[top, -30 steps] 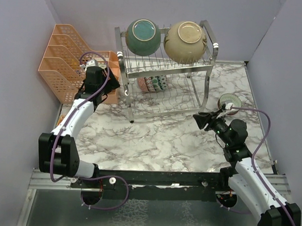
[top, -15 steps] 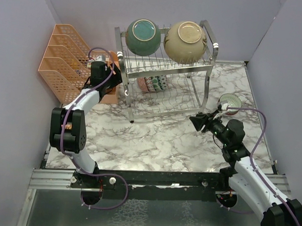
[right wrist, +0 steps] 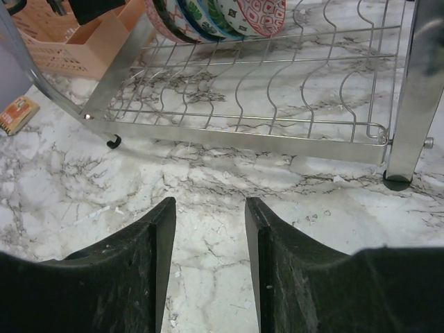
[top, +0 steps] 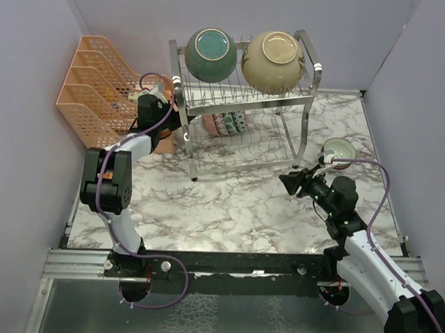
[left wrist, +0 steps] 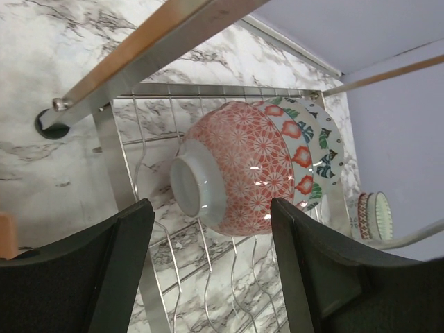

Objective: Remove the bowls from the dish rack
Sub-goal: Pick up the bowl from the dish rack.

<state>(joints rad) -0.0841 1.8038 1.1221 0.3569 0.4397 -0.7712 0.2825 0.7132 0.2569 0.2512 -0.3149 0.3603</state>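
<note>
The dish rack (top: 243, 101) stands at the back of the table. Its top tier carries a teal bowl (top: 210, 54) and a cream bowl (top: 274, 61). Several small patterned bowls (top: 225, 123) stand on edge on the lower tier. My left gripper (top: 171, 121) is at the rack's left end, open, its fingers pointing at a red patterned bowl (left wrist: 243, 166) that lies just beyond the fingertips (left wrist: 135, 222). My right gripper (top: 286, 181) hovers open over the marble in front of the rack's right leg (right wrist: 409, 104), holding nothing. Another small bowl (top: 338, 151) sits on the table at the right.
An orange mesh organizer (top: 93, 89) stands at the back left, close behind my left arm. Purple walls close in the table on three sides. A small printed box (right wrist: 15, 114) lies on the marble left of the rack.
My left gripper has swung right from the orange organizer to the rack's lower tier, and its jaws have narrowed a little. My right gripper has crept slightly left.
</note>
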